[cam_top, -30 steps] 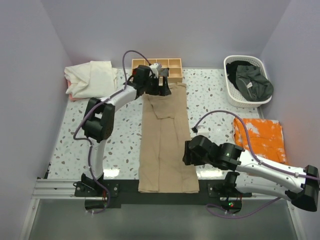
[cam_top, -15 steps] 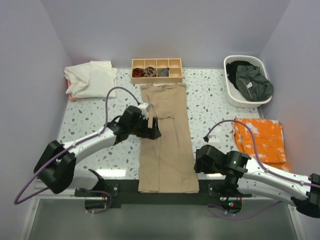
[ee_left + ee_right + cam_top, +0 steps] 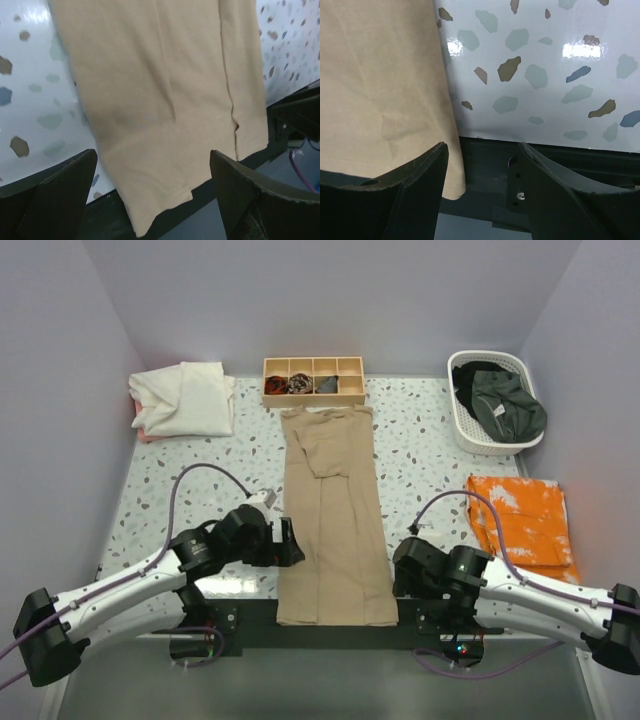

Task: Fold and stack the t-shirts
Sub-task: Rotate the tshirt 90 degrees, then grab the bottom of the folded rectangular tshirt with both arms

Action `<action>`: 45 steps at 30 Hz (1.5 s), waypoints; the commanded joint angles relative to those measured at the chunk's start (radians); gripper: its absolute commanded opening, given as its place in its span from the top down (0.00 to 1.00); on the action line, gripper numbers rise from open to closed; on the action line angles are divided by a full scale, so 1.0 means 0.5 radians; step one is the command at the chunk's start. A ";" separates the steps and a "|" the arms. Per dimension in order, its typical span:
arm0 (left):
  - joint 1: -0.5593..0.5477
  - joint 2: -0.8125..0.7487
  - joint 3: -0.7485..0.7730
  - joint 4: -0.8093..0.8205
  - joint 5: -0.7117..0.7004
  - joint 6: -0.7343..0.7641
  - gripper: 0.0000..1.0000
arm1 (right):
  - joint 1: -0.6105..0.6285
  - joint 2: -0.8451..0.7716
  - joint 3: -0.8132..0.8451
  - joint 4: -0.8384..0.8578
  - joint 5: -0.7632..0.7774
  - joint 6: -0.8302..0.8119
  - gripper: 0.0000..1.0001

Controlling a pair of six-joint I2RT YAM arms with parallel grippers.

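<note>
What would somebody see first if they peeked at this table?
A long tan t-shirt, folded into a narrow strip, runs down the middle of the table. The left gripper and right gripper sit open on either side of its near end. A bright orange cloth lies on the right.

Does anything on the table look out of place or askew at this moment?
One thing stands out: the tan shirt, folded into a long strip, does not lie fully on the table. Its near end reaches past the table's near edge and rests over the black rail. Nothing looks spilled or damaged.
</note>
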 commanded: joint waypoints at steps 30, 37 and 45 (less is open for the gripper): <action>-0.685 0.239 -0.216 -0.028 0.293 -0.524 0.25 | 0.010 0.146 -0.072 0.284 -0.427 0.027 0.49; -0.718 0.218 -0.243 -0.050 0.299 -0.579 0.53 | 0.010 0.073 -0.085 0.247 -0.519 0.024 0.57; -0.728 0.233 -0.250 -0.074 0.268 -0.591 0.71 | 0.016 0.131 -0.127 0.232 -0.565 0.021 0.57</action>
